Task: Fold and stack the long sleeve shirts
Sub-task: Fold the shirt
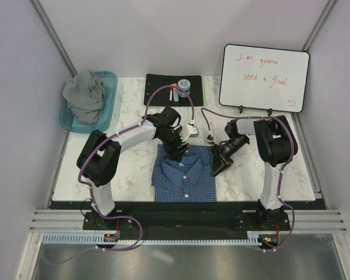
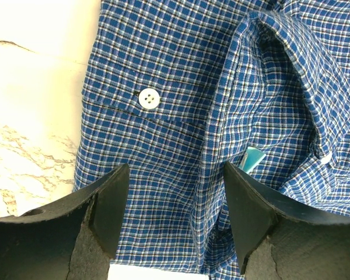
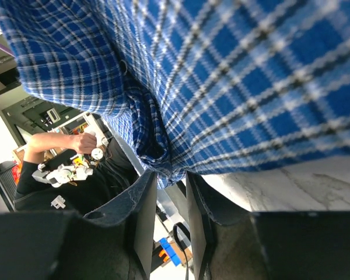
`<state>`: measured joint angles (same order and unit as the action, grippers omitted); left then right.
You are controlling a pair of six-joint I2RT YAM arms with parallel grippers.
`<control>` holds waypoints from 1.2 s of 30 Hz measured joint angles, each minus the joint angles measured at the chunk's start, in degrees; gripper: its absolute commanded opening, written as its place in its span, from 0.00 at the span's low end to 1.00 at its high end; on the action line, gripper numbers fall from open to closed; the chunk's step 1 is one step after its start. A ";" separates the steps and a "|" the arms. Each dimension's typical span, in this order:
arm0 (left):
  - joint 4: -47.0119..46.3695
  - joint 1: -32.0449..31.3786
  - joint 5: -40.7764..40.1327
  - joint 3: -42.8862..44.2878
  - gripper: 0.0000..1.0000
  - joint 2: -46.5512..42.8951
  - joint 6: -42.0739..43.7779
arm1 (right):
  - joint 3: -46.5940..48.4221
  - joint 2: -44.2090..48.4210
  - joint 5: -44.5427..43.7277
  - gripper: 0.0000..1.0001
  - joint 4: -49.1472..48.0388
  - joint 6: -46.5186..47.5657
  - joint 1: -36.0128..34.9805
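Checked shirt: folded, centre of the frame;
Left claw: wide, over the collar;
Right claw: narrow, at shirt's right edge; whether it grips, cannot tell;
Grey shirt: in tub, upper left

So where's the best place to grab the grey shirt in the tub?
Probably pinch the raised bunch at the top of the grey shirt, coming straight down from above: it lies crumpled in the teal tub, whose walls block its sides.
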<state>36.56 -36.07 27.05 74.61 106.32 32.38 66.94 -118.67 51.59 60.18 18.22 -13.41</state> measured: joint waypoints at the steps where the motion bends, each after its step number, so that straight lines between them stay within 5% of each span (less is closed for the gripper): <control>1: -0.07 0.00 0.00 0.00 0.72 0.00 0.00 | 0.00 -0.09 -0.04 0.33 0.00 0.02 0.00; 22: -0.72 0.13 0.00 -0.04 0.71 0.00 -0.46 | -1.68 3.63 -1.22 0.24 -0.46 -0.66 4.31; 36: -0.72 0.13 0.02 -0.04 0.73 0.00 -0.48 | -3.26 2.93 -0.85 0.34 -2.40 -1.95 0.15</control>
<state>35.83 -35.94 27.07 74.56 106.32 31.90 63.68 -115.74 50.74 57.78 16.27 -13.26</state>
